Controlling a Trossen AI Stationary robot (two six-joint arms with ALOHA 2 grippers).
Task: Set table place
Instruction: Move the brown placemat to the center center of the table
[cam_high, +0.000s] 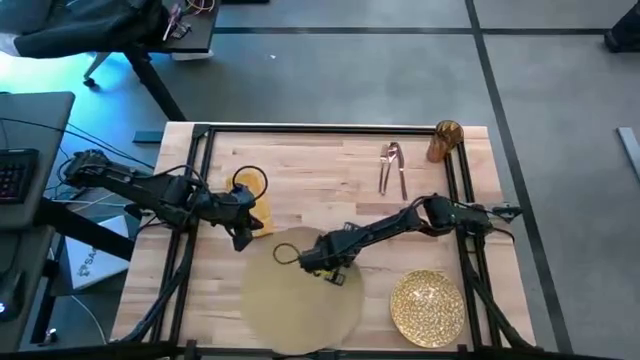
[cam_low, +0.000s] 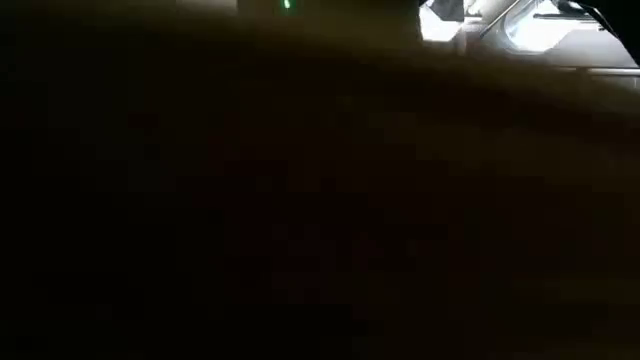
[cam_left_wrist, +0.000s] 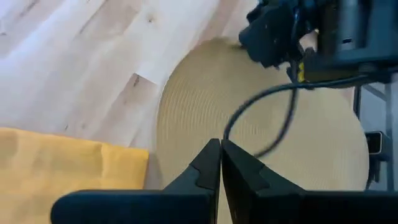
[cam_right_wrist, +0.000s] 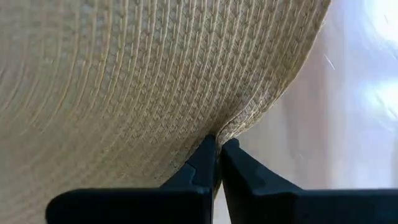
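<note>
Placemat (cam_high: 300, 300): lies flat at the near middle of the table (cam_high: 330, 170); its far rim is pinched.
Right gripper (cam_high: 322, 268): jaws closed on the placemat's rim, weave puckered between them.
Left gripper (cam_high: 241, 238): jaws closed on nothing, hovering beside the yellow napkin (cam_high: 262, 218).
Advice: drag the mat low and slowly so it does not fold; release only when it is centred.
Gold plate (cam_high: 427, 303): waits at the near right.

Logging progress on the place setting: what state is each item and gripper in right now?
Round tan woven placemat: flat on table, edge pinched.
Gold textured plate: beside placemat, bare.
Mustard-yellow napkin: flat.
Copper cutlery: untouched.
Amber glass: upright.
Right gripper: shut on placemat.
Left gripper: shut, empty.
</note>
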